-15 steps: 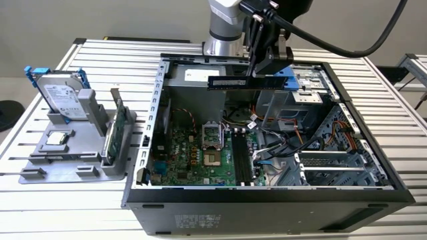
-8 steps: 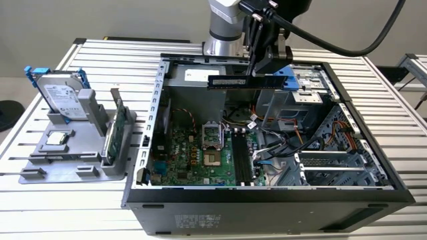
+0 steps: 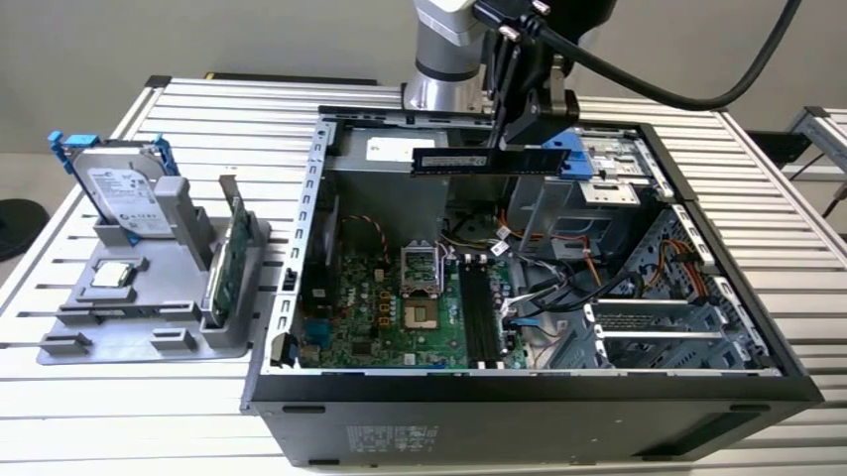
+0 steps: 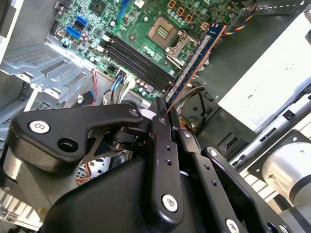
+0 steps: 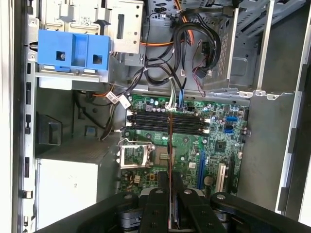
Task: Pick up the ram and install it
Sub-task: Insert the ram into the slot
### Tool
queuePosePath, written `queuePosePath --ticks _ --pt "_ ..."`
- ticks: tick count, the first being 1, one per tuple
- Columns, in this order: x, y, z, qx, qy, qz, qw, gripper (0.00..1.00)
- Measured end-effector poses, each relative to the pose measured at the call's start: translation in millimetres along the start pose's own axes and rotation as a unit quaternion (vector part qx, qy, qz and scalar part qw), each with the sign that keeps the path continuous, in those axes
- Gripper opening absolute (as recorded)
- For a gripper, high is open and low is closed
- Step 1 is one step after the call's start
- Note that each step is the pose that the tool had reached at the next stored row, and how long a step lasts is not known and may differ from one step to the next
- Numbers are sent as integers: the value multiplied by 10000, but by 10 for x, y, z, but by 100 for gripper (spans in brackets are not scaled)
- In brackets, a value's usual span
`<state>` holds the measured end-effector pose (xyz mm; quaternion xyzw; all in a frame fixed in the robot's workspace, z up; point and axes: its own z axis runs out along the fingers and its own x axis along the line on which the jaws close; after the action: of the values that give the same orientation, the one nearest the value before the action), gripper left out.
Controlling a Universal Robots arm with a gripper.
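Exterior view: pincer (image 3: 527, 147) clamped on the ram (image 3: 463, 159), holding it level above the open computer case (image 3: 530, 385). The motherboard (image 3: 397, 317) lies below the pincer.

Second wrist view: fingers (image 4: 163, 145) pinch the ram (image 4: 197, 58), which sticks out ahead of the pincer (image 4: 165, 109) over 4 memory slots (image 4: 138, 58).

First wrist view: ram (image 5: 170, 145) seen edge-on, straight out from the pincer (image 5: 170, 191), crossing the memory slots (image 5: 146, 121) beyond it.

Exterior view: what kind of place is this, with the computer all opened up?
Probably a robotics lab bench: a robot arm holds the ram above an open computer case, on a slatted metal table with a rack of parts.
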<state>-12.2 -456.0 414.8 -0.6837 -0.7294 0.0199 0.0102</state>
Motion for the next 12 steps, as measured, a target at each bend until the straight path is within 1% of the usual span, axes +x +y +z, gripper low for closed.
queuePosePath --ticks 12 --pt "17 2 12 0 0 23 10000 0"
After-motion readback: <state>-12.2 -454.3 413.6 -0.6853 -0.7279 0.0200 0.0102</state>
